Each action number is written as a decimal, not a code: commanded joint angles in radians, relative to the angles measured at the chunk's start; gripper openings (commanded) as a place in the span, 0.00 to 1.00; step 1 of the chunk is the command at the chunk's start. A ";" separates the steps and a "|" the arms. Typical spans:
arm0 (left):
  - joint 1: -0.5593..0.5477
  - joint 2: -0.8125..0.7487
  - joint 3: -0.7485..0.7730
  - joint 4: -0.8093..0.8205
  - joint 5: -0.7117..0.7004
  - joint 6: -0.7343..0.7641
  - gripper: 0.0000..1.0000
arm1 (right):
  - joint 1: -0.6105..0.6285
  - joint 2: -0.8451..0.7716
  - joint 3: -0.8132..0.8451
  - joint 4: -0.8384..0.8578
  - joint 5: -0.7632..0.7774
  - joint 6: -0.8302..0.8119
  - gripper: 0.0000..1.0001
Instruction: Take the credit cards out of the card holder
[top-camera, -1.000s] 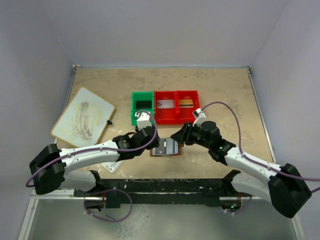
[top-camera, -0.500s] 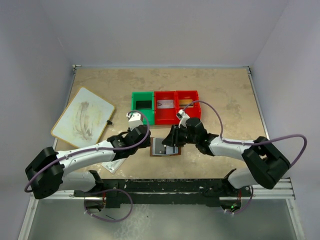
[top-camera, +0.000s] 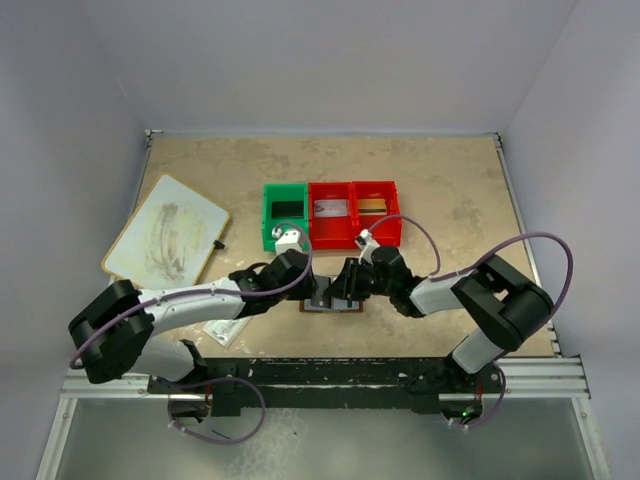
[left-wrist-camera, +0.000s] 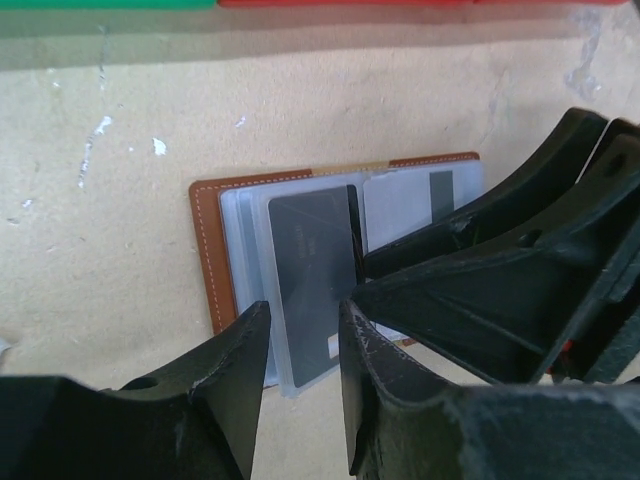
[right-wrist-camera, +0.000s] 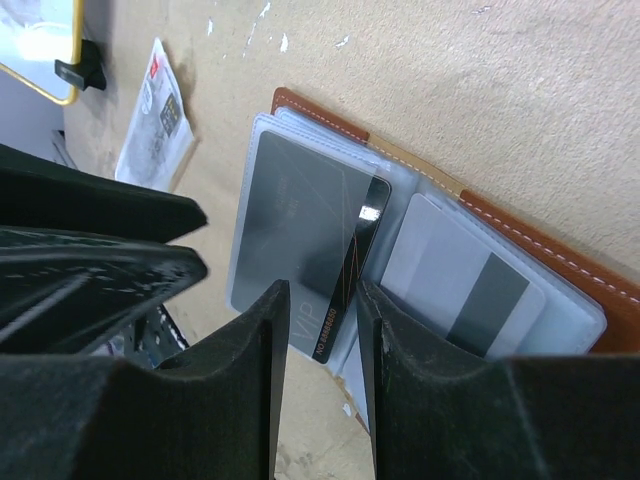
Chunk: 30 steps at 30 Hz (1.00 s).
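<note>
On the tan tabletop (top-camera: 450, 200), just in front of the row of bins (top-camera: 330, 238), the card holder (top-camera: 332, 303) lies open and flat. From the top camera the left gripper (top-camera: 312, 290) and right gripper (top-camera: 343, 285) crowd over it from either side, tips almost meeting. It's too small from up there to read the jaws.

Left wrist view is way better. The brown leather rim frames the clear pockets, with a dark card (left-wrist-camera: 312, 255) in the nearer pocket and a pale card (left-wrist-camera: 400, 205) with a dark stripe in the next one. The left jaws stand a little apart, and the bottom edge of the dark card's sleeve shows in the gap. Nothing looks pinched, as far as I can tell. The right arm's fingers come in from the right, over the holder.

Right wrist view: same deal, with the jaws slightly apart, straddling the dark card's edge where the printed strip catches the light. I can't see them actually biting it. A paper packet (right-wrist-camera: 160, 110) lies off to the side.

Handling-wise, my guess is the holder is light and floppy, so it'll skate across the table or lift along with the card unless one arm pins the leather rim or a pocket. The sleeves look slick. The card itself should be thin and stiff, so I'd grab its exposed end and pull it straight along the pocket.
</note>
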 joint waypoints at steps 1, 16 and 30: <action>0.004 0.051 0.036 0.053 0.071 0.039 0.30 | -0.007 0.030 -0.057 0.072 0.031 0.040 0.37; -0.012 0.148 0.062 -0.013 0.049 0.063 0.12 | -0.025 0.015 -0.143 0.146 0.113 0.136 0.37; -0.043 0.179 0.104 -0.073 0.020 0.085 0.02 | -0.044 0.056 -0.203 0.345 0.043 0.215 0.31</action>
